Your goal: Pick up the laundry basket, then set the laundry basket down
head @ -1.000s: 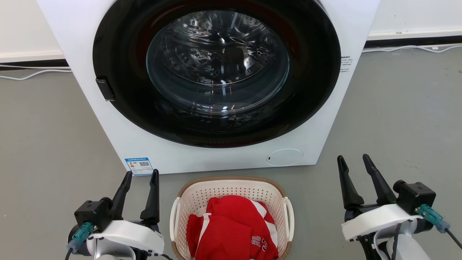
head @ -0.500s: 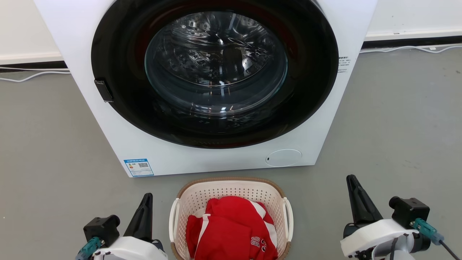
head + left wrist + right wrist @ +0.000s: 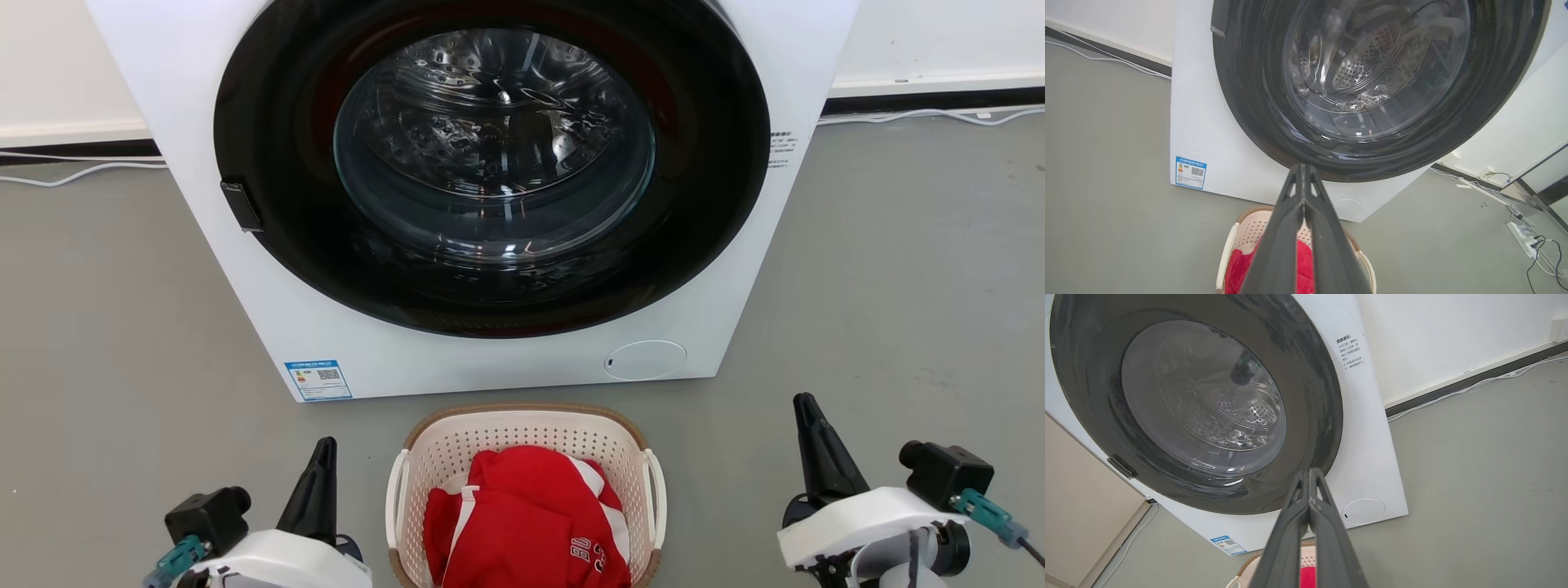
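Head view gives us the widest look: ahead of both grippers, beyond their fingertips, stands a big white front-loading washing machine [image 3: 245,269] with a round black-framed glass door, closed, on a smooth grey floor [image 3: 898,286]. Between the two grippers, and a little forward of their wrists, sits the small cream-white perforated plastic laundry basket [image 3: 490,433] with a brown woven-look rim. It rests on the floor close to the foot of the machine, and a crumpled red garment [image 3: 522,523] with white trim fills it. Our left gripper [image 3: 322,457] is just beside the basket's near white loop handle [image 3: 394,498], with bare floor showing between them. Our right gripper [image 3: 808,416] stands well apart from the opposite loop handle [image 3: 657,498]. Each gripper shows from the head as a single dark spike pointing toward the machine. In the left wrist view, the left gripper [image 3: 1301,175] has its two fingers pressed together to the tip and clasps nothing; the basket [image 3: 1224,253] and the red cloth [image 3: 1237,265] lie below and behind them. In the right wrist view, the right gripper [image 3: 1309,479] is closed the same way, empty, with a bit of the basket's rim [image 3: 1247,565] low beside its fingers. Forward of the left gripper, a small blue rectangular sticker [image 3: 318,380] sits on the machine's lower corner, and a white round cap [image 3: 645,359] lies toward the right gripper's side. Thin white cables [image 3: 65,173] run along the wall far beyond.
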